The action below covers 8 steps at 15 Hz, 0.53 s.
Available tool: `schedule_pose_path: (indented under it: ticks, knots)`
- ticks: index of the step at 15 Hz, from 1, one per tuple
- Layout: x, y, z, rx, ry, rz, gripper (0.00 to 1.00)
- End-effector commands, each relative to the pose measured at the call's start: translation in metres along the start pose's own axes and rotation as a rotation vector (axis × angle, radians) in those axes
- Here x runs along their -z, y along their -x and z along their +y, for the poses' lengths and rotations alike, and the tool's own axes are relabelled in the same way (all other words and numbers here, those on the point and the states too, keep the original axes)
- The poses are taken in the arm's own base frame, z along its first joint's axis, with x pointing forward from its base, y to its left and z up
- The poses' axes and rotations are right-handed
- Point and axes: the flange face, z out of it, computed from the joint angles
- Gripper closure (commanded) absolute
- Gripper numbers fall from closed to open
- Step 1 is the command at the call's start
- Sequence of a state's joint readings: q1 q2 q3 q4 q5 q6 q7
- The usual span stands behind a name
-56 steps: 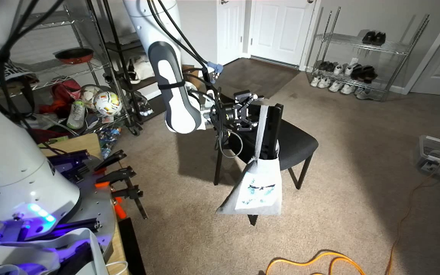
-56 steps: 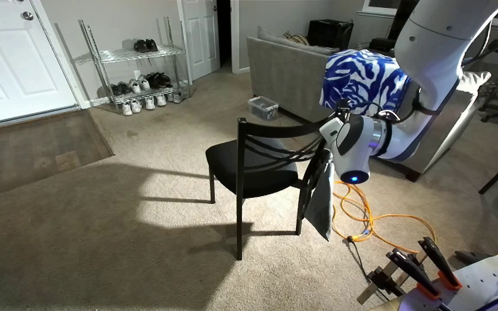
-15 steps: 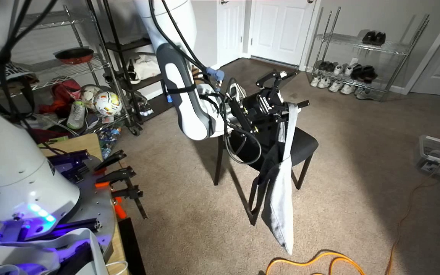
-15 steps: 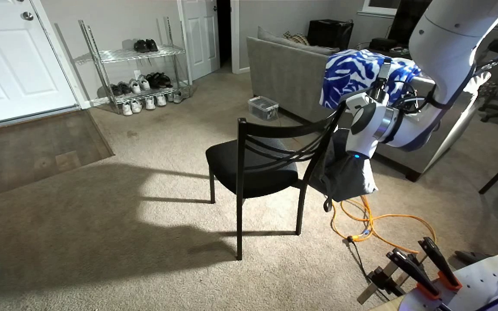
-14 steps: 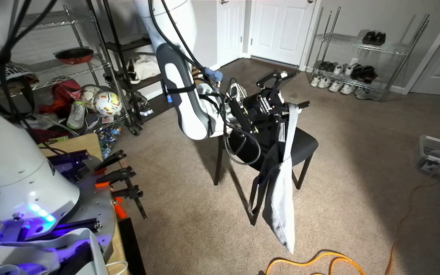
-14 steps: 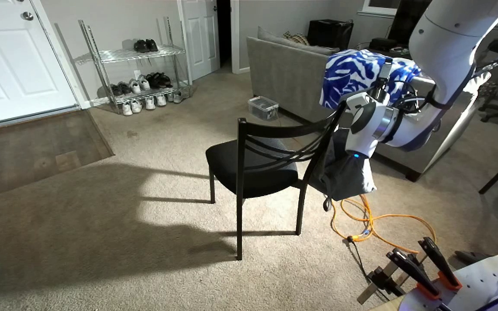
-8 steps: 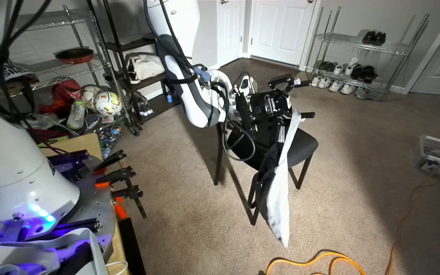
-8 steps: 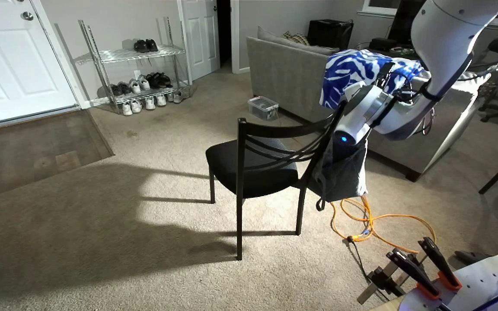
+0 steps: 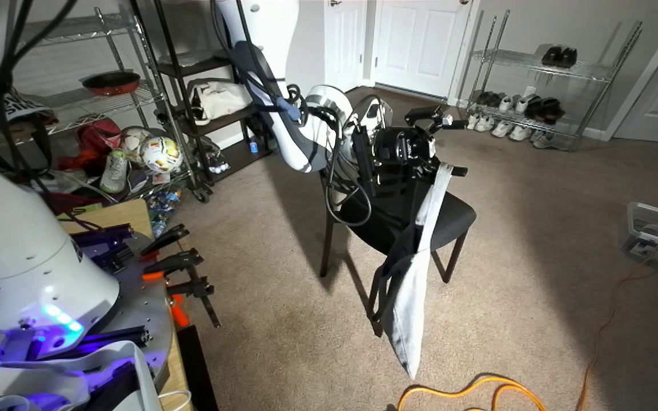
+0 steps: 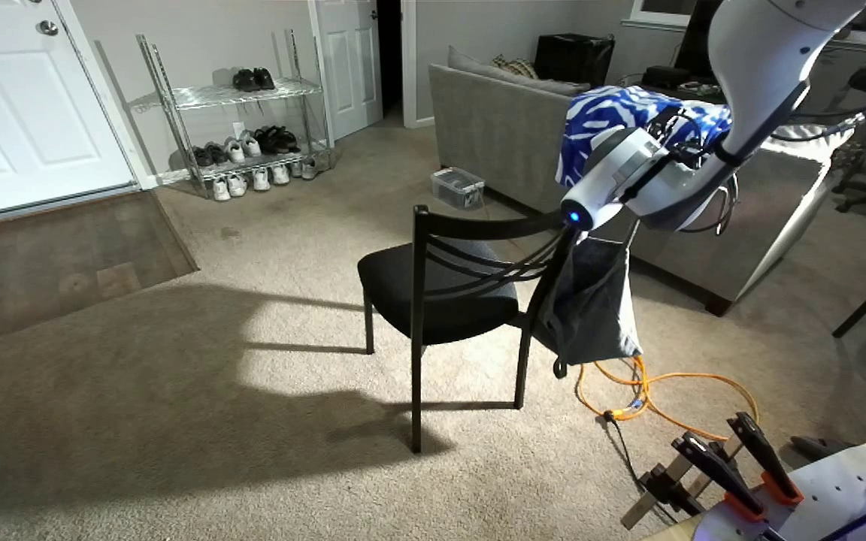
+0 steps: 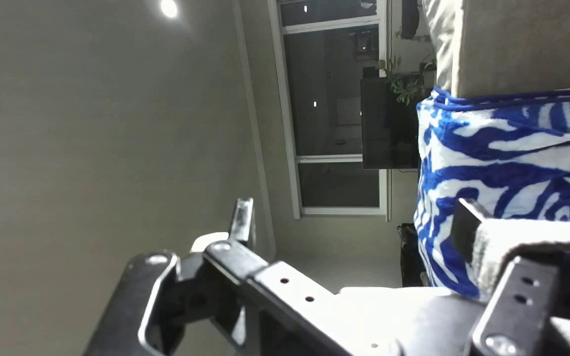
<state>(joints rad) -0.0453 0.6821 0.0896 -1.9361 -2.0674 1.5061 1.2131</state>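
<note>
The grey bag (image 9: 412, 302) hangs above the carpet (image 10: 177, 406), beside the back of the chair (image 10: 437, 300), slung by its pale strap (image 9: 436, 197) over one finger (image 11: 464, 225) of my hand (image 9: 460, 147). I have the fingers spread well apart, so nothing clamps the strap; it rides near that finger's tip. There lies my main worry: a dip of the finger or a jerk of the arm (image 9: 289, 137) could let the strap slide off and drop the bag. A swing could also catch the dark loop (image 10: 561, 359) trailing from its side on the chair; whether bag and chair touch, I can't tell. My cables (image 9: 369, 214) droop near the chair and might snag if I turn sharply. Farther out, an orange cord (image 10: 692, 374) loops across the carpet and a blue-and-white blanket (image 10: 613, 109) drapes the sofa (image 10: 504, 139).
</note>
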Motion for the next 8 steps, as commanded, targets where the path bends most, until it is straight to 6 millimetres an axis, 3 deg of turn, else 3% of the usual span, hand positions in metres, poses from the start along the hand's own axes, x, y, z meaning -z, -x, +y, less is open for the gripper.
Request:
schedule_pose_path:
  ticks: [1,8]
  knots:
    - [0.000,-0.008,0.008,0.024,-0.034,-0.037,0.00]
    - [-0.002,-0.016,0.016,0.026,-0.028,-0.064,0.00]
